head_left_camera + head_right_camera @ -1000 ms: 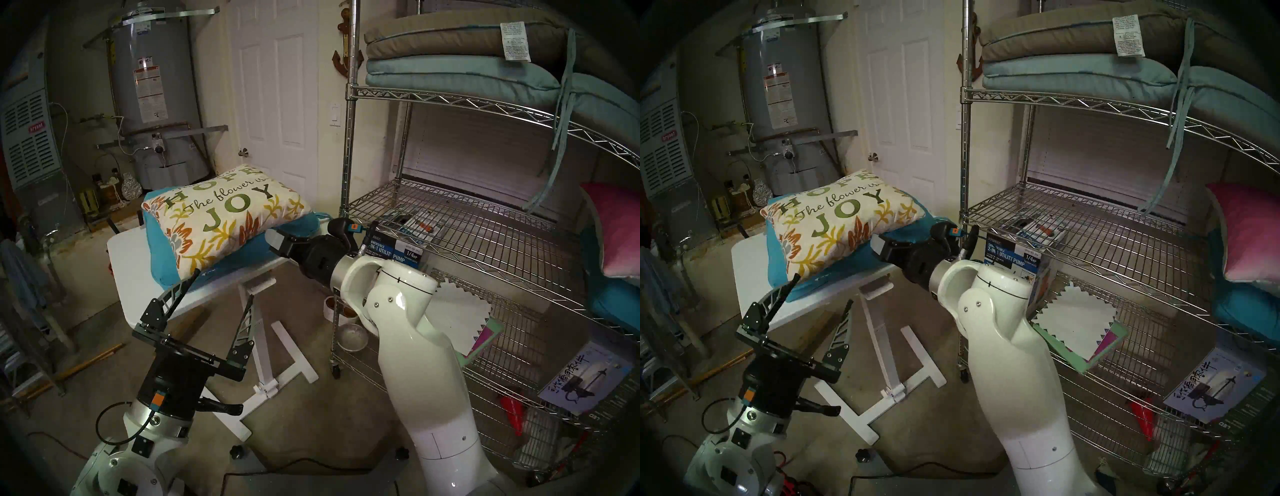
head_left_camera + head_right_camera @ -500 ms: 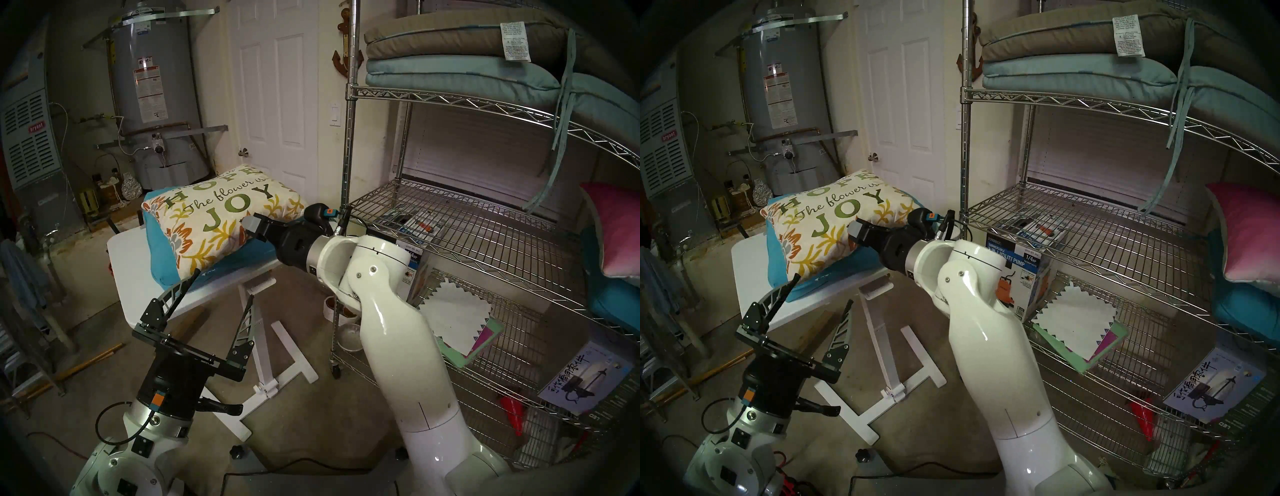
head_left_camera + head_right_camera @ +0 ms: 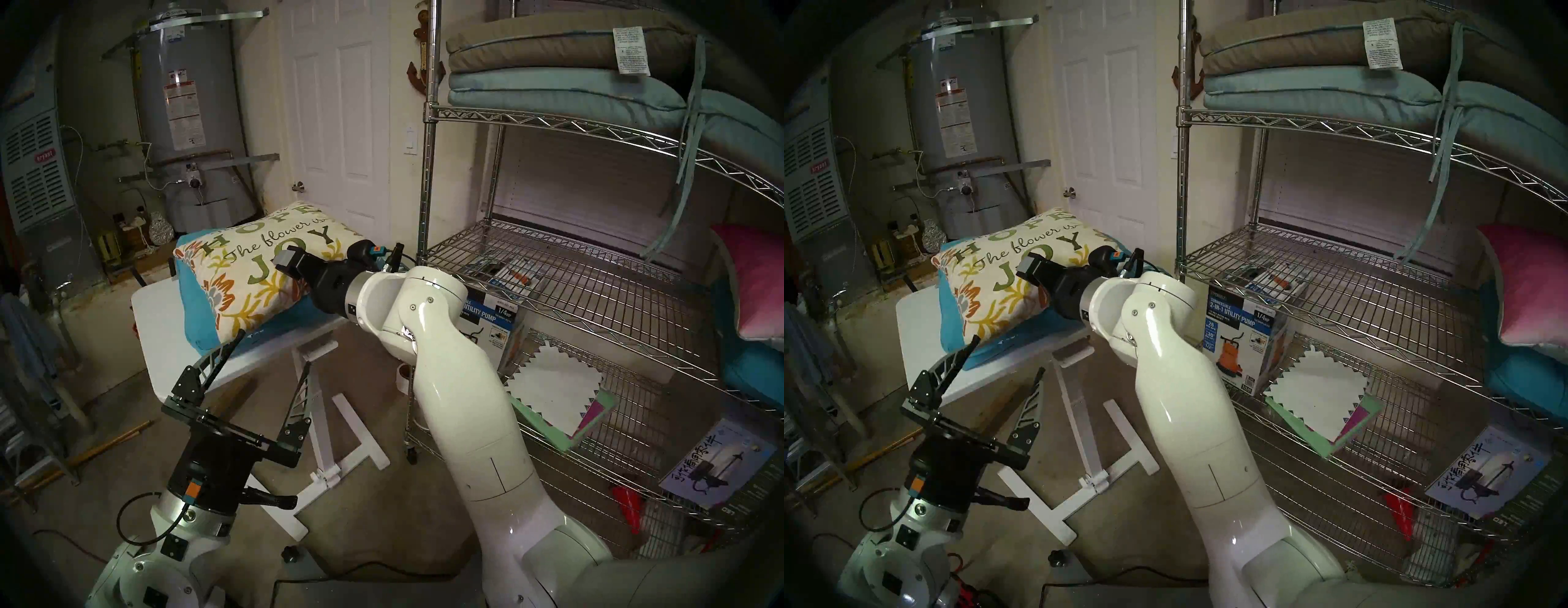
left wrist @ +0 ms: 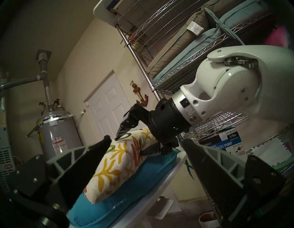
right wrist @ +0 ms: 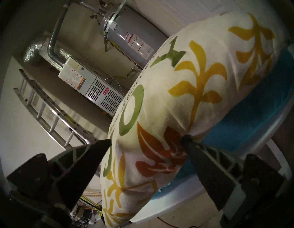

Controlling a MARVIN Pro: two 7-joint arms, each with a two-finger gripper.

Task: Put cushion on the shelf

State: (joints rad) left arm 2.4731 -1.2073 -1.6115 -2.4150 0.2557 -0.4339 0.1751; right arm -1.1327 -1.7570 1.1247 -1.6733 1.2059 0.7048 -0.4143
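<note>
The cream cushion (image 3: pixel 254 263) (image 3: pixel 1004 276) with green "HOPE" and "JOY" lettering lies on a teal seat cushion (image 3: pixel 195 305) on the white table (image 3: pixel 157 322). My right gripper (image 5: pixel 147 139) (image 4: pixel 129 145) (image 3: pixel 292 271) is open and straddles the cushion's (image 5: pixel 159 111) right edge. One finger is over its top; the other presses at the seam above the teal cushion. My left gripper (image 3: pixel 275 346) (image 3: pixel 1009 354) (image 4: pixel 146 139) is open and empty, in front of the table's near edge. The chrome wire shelf (image 3: pixel 551 271) (image 3: pixel 1314 276) stands to the right.
The shelf's second tier from the top holds stacked seat cushions (image 3: pixel 551 76). A pink pillow (image 3: pixel 755 288) sits at the middle tier's right end. A utility pump box (image 3: pixel 492 314) stands on the tier below. A water heater (image 3: pixel 186 110) and a white door (image 3: pixel 339 127) are behind the table.
My right arm has swung left from beside the shelf post, and its open jaws now reach around the cushion's right edge. The left arm has not moved.
</note>
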